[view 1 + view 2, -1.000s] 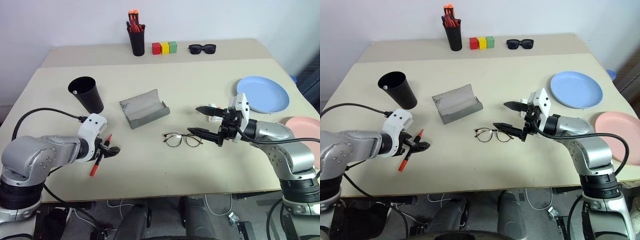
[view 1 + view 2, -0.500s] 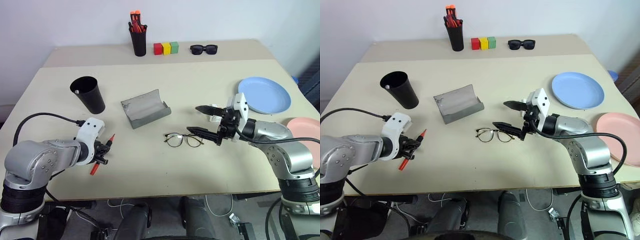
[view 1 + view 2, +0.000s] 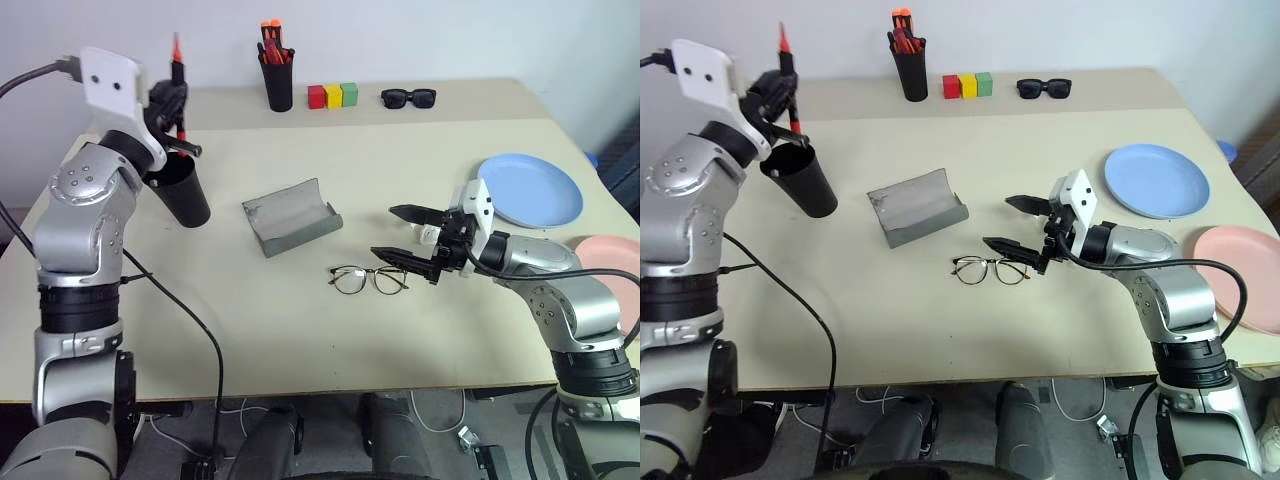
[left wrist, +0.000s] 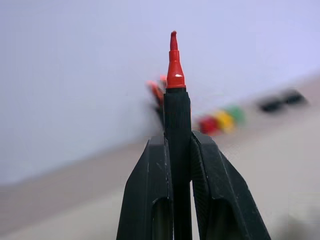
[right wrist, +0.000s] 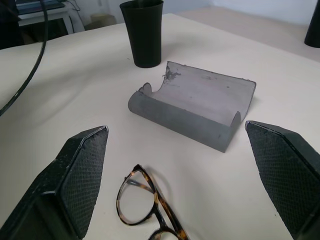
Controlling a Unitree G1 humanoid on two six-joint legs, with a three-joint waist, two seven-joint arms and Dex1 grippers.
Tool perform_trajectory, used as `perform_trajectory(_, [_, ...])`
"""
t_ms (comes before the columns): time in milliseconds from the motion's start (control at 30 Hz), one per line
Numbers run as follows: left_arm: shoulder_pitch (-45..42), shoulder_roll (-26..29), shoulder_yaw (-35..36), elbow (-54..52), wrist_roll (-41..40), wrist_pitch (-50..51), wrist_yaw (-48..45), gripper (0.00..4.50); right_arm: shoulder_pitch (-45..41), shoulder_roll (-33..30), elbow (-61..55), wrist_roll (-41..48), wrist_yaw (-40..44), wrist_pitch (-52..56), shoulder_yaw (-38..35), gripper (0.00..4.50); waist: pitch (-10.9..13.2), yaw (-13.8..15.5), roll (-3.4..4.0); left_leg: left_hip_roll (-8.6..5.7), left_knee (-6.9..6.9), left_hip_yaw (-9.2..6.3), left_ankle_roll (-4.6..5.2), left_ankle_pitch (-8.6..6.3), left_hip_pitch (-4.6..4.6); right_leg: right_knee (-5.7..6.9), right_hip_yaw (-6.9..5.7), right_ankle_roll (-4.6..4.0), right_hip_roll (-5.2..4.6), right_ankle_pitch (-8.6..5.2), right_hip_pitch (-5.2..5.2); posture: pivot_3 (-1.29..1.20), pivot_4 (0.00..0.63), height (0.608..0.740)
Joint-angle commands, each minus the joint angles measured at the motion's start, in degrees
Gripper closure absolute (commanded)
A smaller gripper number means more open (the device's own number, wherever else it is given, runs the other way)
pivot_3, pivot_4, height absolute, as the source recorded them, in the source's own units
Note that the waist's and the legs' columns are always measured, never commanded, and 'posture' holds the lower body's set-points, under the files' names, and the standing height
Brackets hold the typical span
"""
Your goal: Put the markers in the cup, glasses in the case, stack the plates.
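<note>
My left gripper point(image 3: 170, 98) is shut on a red and black marker point(image 4: 177, 100), held upright with its red tip up, just above the rim of the black cup point(image 3: 186, 192) at the table's left. The grey case point(image 3: 288, 216) lies open at the middle. The wire-framed glasses point(image 3: 367, 280) rest on the table in front of it. Just right of the glasses my right gripper point(image 3: 384, 231) hovers open, pointing toward them with nothing between its fingers. The blue plate point(image 3: 530, 190) and the pink plate point(image 3: 606, 256) lie apart at the right edge.
At the back stand a black pen holder point(image 3: 276, 82) with orange-red pens, three coloured blocks point(image 3: 331, 96) and black sunglasses point(image 3: 405, 97). A black cable point(image 3: 170, 300) hangs from my left arm across the table's front left.
My left gripper shut on the red marker lying on the table, then swung it up and back to above the cup, turning it upright. The right arm has not moved.
</note>
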Motion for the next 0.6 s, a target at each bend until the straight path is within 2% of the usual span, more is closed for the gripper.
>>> perform_trajectory(33, [-2.38,-1.8,3.14,6.23,1.89,-12.75,-0.46,4.49,-1.5,0.45,-0.68,-0.03,-0.3,-1.53,-0.74,0.0,0.0,0.18,-0.02,0.0,0.01,0.0,0.0,0.0,-0.02,-0.01,0.0,0.01,-0.01,0.0,0.0,0.0,0.15,0.74])
perform_trajectory(200, [0.05,-3.78,2.94,11.23,4.37,-21.12,-0.9,4.49,-0.39,-0.01,-1.76,-0.01,-0.63,-1.62,-1.34,0.0,-0.01,0.22,-0.03,-0.01,0.03,-0.02,-0.01,0.01,-0.05,-0.03,0.0,0.06,-0.02,0.04,0.0,0.0,0.15,0.74])
perform_trajectory(567, [4.2,-7.51,5.25,18.32,3.54,-29.16,-1.35,4.49,-0.2,0.03,-1.6,-0.17,-0.86,-2.15,-1.42,0.0,-0.01,0.14,-0.04,0.0,0.05,-0.02,0.26,-0.14,-0.01,0.02,0.0,0.04,0.0,0.07,0.0,0.0,0.15,0.74])
perform_trajectory(600, [4.5,-7.94,5.64,18.59,2.93,-29.65,-1.73,4.03,-0.23,0.02,-1.58,-0.22,-0.86,-2.21,-1.4,0.0,-0.01,0.16,-0.04,0.0,0.06,-0.02,0.25,-0.14,-0.01,0.02,0.0,0.04,0.0,0.07,0.0,0.0,0.15,0.74])
